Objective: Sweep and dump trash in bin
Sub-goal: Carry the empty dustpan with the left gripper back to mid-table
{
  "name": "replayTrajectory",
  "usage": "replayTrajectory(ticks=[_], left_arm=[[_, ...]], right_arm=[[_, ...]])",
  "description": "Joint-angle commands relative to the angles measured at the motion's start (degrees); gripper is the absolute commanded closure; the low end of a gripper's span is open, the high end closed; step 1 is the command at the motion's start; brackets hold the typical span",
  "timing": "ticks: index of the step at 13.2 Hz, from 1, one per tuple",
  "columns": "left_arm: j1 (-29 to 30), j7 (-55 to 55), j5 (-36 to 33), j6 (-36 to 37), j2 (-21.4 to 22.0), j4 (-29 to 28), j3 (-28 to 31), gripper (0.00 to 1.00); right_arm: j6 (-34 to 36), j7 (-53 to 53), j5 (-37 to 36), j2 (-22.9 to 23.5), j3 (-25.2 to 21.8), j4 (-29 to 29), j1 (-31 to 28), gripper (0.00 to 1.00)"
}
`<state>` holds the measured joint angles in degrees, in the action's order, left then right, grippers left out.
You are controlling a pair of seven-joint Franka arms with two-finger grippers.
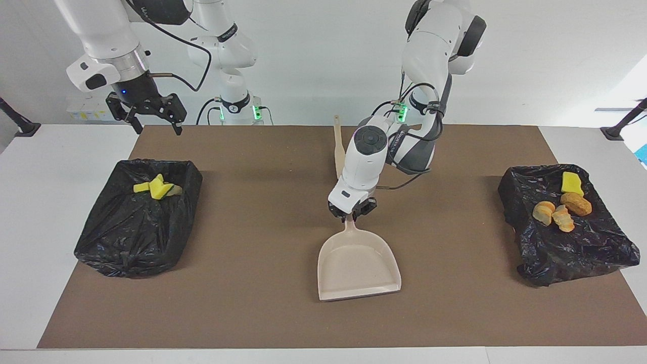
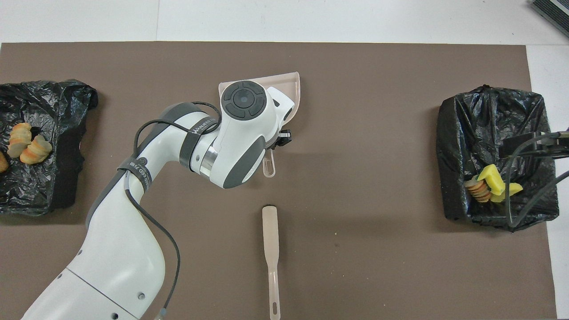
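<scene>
Near the middle of the brown-matted bench (image 1: pixel 252 323), the left gripper (image 1: pixel 352 214) is clenched on the handle of the beige plastic dustpan (image 1: pixel 358 268), whose pan points away from the robots. Its white arm reaches in bent at the elbow, wrist tilted down over the handle. All the trash lies well apart from that gripper, in two black bag-lined bins: yellow sponge chunks (image 1: pixel 156 188) in the bin (image 1: pixel 136 222) at the right arm's end, and a yellow sponge with orange-brown bread-like lumps (image 1: pixel 561 210) in the bin (image 1: pixel 571 237) at the left arm's end. A beige-handled brush (image 2: pixel 271 253) lies flat, nearer to the robots than the dustpan. Waiting, the right gripper (image 1: pixel 151 119) hangs released above the mat's edge near its bin.
</scene>
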<state>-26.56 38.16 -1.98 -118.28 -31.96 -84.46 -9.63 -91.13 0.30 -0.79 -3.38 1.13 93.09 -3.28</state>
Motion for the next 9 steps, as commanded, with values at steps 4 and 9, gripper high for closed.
replayTrajectory(ticks=[4, 9], left_arm=[[-0.8, -6.3, 0.7, 1.5, 0.2, 0.4, 0.3, 0.87], [-0.6, -6.5, 0.7, 1.8, 0.9, 0.0, -0.3, 0.54]], right_arm=[[0.2, 0.9, 0.3, -1.0, 0.2, 1.0, -0.1, 0.00], [0.2, 0.9, 0.3, -1.0, 0.2, 1.1, -0.1, 0.00]])
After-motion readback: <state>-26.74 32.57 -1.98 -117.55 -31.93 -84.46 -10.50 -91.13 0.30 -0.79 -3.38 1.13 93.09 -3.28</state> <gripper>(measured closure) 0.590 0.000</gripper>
